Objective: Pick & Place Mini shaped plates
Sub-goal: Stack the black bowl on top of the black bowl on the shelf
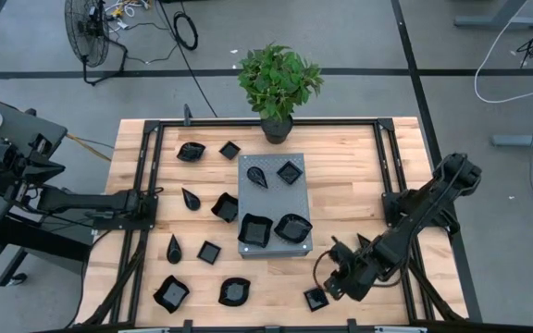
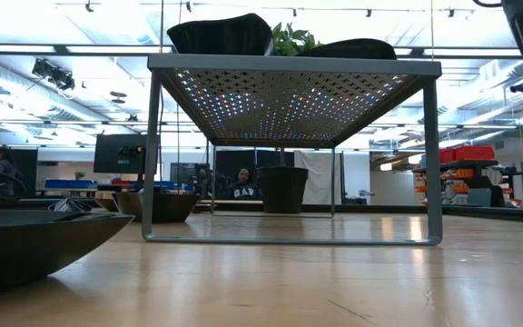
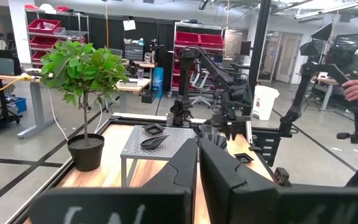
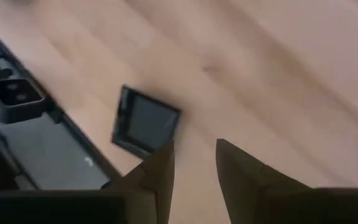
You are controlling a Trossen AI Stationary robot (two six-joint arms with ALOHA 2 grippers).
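Currently the right gripper [image 1: 333,283] hovers just beside a small square plate [image 1: 316,299] at the table's near edge, fingers [image 4: 157,168] apart and empty, apparently positioned to approach it. Four plates rest on the grey perforated stand [image 1: 253,199]; others lie left of it. The left gripper [image 3: 197,155] waits at far left, fingers together.

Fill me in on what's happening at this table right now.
A two-armed robot is sorting small glossy black plates on a wooden table. Four already sit on the grey perforated metal stand, the rest are scattered on the wood. The right gripper hovers near the front edge, jaws open and empty, beside a small square black plate. The left gripper waits shut at the table's left side. A potted green plant stands at the back.
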